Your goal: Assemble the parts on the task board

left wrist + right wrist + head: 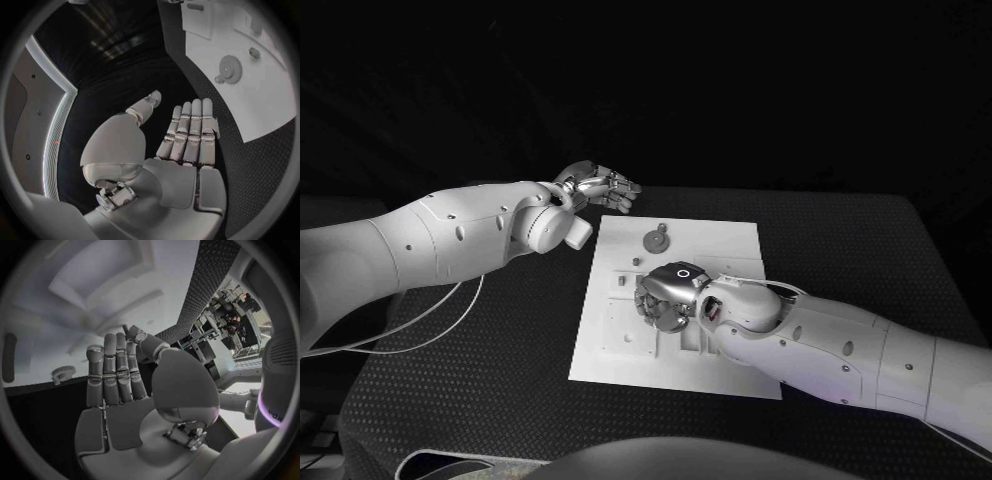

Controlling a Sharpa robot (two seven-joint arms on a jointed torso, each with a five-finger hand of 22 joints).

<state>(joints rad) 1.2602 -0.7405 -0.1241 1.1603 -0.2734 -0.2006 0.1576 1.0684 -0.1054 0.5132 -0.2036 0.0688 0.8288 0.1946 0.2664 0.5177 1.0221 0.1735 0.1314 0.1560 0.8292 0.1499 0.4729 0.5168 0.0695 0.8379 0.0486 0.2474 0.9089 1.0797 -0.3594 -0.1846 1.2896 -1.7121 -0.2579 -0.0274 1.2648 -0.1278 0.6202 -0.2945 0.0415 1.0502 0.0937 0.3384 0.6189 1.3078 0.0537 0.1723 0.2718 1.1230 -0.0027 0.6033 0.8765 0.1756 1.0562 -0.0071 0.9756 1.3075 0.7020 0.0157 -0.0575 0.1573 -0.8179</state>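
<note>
- Black table (473, 400) fills my head view, dark cloth under everything, with the white task board (733, 250) lying flat in the middle of it.
- On my left, the left arm comes in from the side and its left hand (596, 188) hangs over the bare table just beyond the board's far left corner, not touching the board.
- From the left wrist view I see that left hand (181, 137) released: fingers straight and side by side, thumb standing apart, nothing in the palm.
- Next across, a grey gear part (653, 241) lies on the far part of the board, clear of both hands; the left wrist view shows the same gear (229, 66) with a smaller round piece just beside it.
- Nearer the board's middle, the right hand (672, 295) sits palm down over the board, reaching in from the right, knuckles toward my camera.
- In the right wrist view the right hand (119, 375) shows flat, fingers extended together, thumb off to one side, holding nothing that I can see; the gear (62, 372) sits to the left of its fingers.
- Whether the fingertips actually touch the board, I cannot tell.
</note>
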